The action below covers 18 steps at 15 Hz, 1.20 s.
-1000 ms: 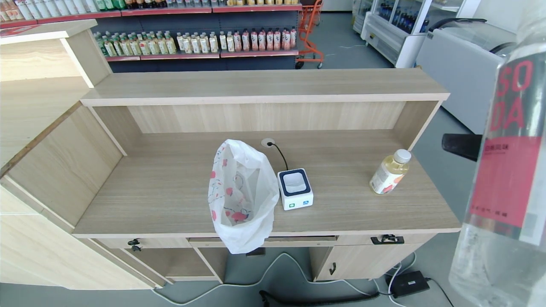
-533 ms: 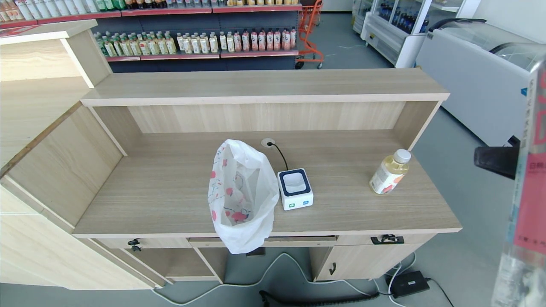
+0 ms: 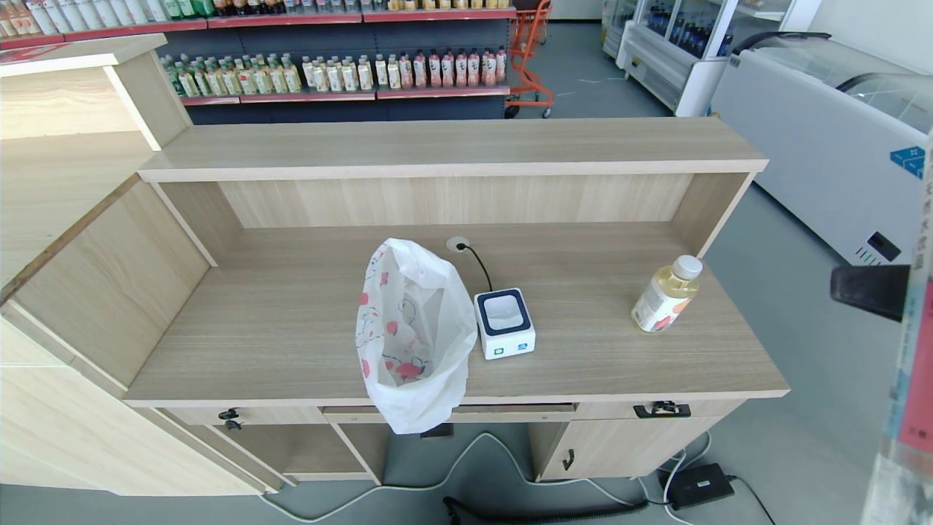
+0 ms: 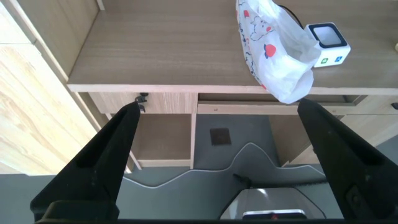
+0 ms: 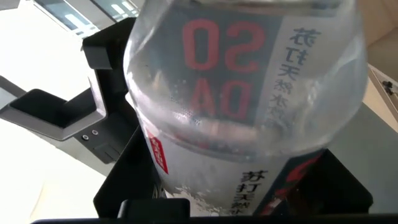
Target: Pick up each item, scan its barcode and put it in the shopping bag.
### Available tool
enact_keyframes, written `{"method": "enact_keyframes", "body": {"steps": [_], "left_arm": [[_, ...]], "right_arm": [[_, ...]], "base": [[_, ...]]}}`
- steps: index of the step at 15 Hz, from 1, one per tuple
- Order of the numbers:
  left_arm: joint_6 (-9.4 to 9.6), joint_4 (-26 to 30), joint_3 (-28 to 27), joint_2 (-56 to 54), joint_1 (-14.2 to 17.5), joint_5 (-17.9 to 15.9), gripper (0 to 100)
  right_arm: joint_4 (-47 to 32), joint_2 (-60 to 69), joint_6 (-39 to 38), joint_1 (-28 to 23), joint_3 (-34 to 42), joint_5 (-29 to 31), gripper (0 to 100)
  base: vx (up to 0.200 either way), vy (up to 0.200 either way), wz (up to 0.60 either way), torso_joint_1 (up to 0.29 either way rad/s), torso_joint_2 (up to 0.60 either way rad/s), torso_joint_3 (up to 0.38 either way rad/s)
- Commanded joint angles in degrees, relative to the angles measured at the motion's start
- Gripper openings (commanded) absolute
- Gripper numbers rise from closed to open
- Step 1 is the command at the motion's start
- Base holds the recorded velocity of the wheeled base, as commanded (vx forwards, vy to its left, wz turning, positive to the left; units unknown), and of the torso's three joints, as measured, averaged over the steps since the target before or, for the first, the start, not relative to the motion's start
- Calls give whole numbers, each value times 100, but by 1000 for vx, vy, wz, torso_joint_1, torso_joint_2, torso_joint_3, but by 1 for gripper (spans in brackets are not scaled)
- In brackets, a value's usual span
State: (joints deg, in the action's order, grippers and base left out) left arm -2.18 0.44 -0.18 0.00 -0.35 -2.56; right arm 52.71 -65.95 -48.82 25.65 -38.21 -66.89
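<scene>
A clear soda bottle (image 5: 249,106) with a red label sits clamped in my right gripper (image 5: 242,193). In the head view the same bottle (image 3: 911,379) is a sliver at the far right edge, off to the right of the counter, with one black finger (image 3: 869,290) beside it. A white shopping bag (image 3: 414,335) with red print stands open at the counter's front middle. The white scanner (image 3: 504,323) sits just right of it. A yellow drink bottle (image 3: 667,294) stands upright near the counter's right end. My left gripper (image 4: 217,162) hangs open in front of and below the counter edge, holding nothing.
The wooden counter (image 3: 291,321) has a raised back shelf (image 3: 452,146) and side walls. A black cable (image 3: 477,264) runs from the scanner to a hole in the top. Cables and a power brick (image 3: 698,485) lie on the floor. Freezers (image 3: 802,124) stand to the right.
The soda bottle and my right gripper have shifted rightward, from covering much of the head view's right side to a thin strip at its edge. Nothing on the counter moved.
</scene>
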Motion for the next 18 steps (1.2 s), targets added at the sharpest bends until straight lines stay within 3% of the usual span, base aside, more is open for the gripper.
{"method": "enact_keyframes", "body": {"steps": [1, 5, 8, 9, 10, 11, 12, 13, 14, 18], "left_arm": [[-2, 0, 1, 0, 0, 1, 100], [-2, 0, 1, 0, 0, 1, 100], [-2, 0, 1, 0, 0, 1, 100], [-2, 0, 1, 0, 0, 1, 100], [-2, 0, 1, 0, 0, 1, 100], [-2, 0, 1, 0, 0, 1, 100], [-2, 0, 1, 0, 0, 1, 100], [-2, 0, 1, 0, 0, 1, 100], [-2, 0, 1, 0, 0, 1, 100], [-2, 0, 1, 0, 0, 1, 100]], "right_arm": [[2, 3, 31, -7, 24, 1, 0], [-7, -129, 901, -262, 85, 62, 0], [-77, -700, 3133, -1273, 366, 141, 0], [-191, -1043, 4434, -2099, 525, 150, 0], [-314, -1236, 5199, -2512, 542, 167, 0], [-525, -1588, 6543, -2978, 542, 748, 0], [-666, -1746, 7361, -3127, 542, 1495, 0], [-666, -1746, 7361, -3127, 542, 1495, 0], [-754, -1930, 8038, -3426, 551, 2171, 0], [-631, -2176, 10393, -4507, 780, 2461, 0]], "base": [[0, 0, 0, 0, 0, 0], [0, 0, 0, 0, 0, 0], [0, 0, 0, 0, 0, 0], [0, 0, 0, 0, 0, 0], [0, 0, 0, 0, 0, 0], [0, 0, 0, 0, 0, 0], [0, 0, 0, 0, 0, 0], [0, 0, 0, 0, 0, 0], [0, 0, 0, 0, 0, 0], [0, 0, 0, 0, 0, 0]]}}
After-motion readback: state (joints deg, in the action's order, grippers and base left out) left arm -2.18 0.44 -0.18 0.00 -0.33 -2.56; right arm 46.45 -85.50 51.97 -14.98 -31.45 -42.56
